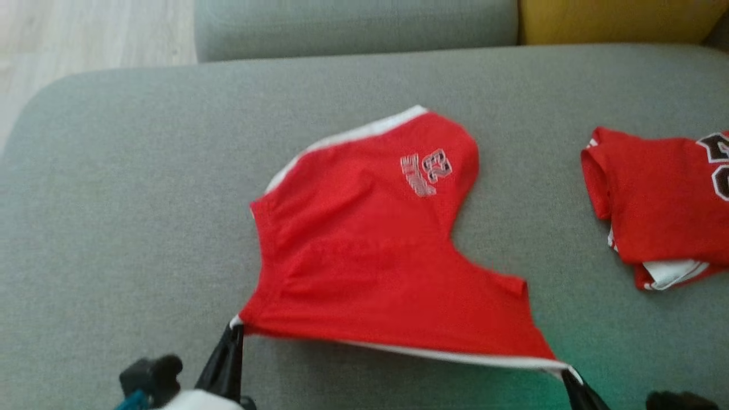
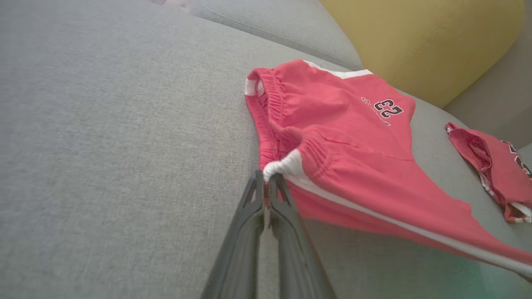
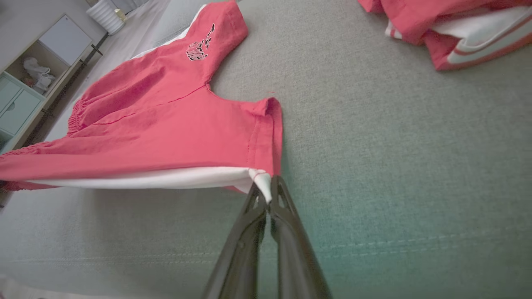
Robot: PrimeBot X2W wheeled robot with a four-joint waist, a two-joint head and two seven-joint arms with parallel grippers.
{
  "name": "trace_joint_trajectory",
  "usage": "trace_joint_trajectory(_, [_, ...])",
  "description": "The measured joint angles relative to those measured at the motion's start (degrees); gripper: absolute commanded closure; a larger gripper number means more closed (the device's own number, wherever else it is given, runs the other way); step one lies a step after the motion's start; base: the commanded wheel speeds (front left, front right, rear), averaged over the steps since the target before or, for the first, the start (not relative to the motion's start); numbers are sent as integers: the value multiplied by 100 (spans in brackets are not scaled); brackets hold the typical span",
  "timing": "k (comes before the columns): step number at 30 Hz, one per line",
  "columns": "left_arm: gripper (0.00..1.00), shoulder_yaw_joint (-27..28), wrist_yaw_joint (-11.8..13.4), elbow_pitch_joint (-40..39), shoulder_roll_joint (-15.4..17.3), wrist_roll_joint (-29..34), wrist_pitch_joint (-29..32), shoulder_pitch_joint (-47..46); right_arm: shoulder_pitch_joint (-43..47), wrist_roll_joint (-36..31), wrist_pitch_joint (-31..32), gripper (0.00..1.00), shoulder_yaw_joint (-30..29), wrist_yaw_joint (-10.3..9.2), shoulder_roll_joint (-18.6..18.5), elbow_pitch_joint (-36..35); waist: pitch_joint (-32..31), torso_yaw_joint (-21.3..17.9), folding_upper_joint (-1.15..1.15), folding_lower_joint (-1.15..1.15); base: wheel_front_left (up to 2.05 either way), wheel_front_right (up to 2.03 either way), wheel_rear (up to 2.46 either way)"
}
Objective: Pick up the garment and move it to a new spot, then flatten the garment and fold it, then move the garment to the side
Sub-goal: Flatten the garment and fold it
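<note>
Garment (image 1: 370,256), a pair of red shorts with a white side stripe and a "23" print (image 1: 435,165), lies spread near the middle of the grey sofa seat (image 1: 114,199). Its near edge is stretched taut between the two claws. One leg points away from the robot toward the backrest, the other reaches out to the robot's right.

The left claw (image 1: 234,336) is clenched on the near left corner of the shorts. In the left wrist view the two dark fingers (image 2: 249,232) lie pressed together, with the white end of the gathered waistband bunched between their tips (image 2: 266,176). The right claw (image 1: 569,376) is likewise clenched, on the near right corner. In the right wrist view its tips (image 3: 270,195) pinch the white stripe where it meets the leg hem.

Between the two grips the striped edge runs in a nearly straight line and sits a little above the seat, with shadow under it. The rest of the fabric rests on the cushion with a few soft wrinkles.

A second red garment (image 1: 660,210), folded, with white trim and dark numerals, lies on the same seat to the robot's right, well apart from the shorts. A yellow cushion (image 1: 615,20) leans at the back right, and pale wooden floor (image 1: 85,34) shows at the far left. The right wrist view also catches a low cabinet (image 3: 25,83) beyond the sofa.
</note>
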Motion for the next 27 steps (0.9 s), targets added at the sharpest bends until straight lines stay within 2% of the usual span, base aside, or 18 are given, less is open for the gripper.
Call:
trace_joint_trajectory(5, [100,2,230,-443,-2,-36,165,382,358,15,241,100,-125,0,23,-345,-126,80,0,0,0,0,0])
trace_joint_trajectory(13, [100,3,218,-487,33,-146,343,326,95,-318,318,100,-244,1,34,-470,-52,146,0,0,0,0,0])
trace_joint_trajectory(17, [100,54,69,-327,121,-187,443,-290,-1074,-609,321,100,-224,1,-20,-243,170,154,0,0,0,0,0])
trace_joint_trajectory(20, [100,102,-88,-201,121,-289,437,-982,-2298,-632,330,100,-82,1,-346,123,416,181,0,0,0,0,0])
trace_joint_trajectory(27, [100,192,-427,687,-34,-568,408,-2414,-4862,-316,359,100,598,0,-1021,1772,1032,391,0,2,0,0,0])
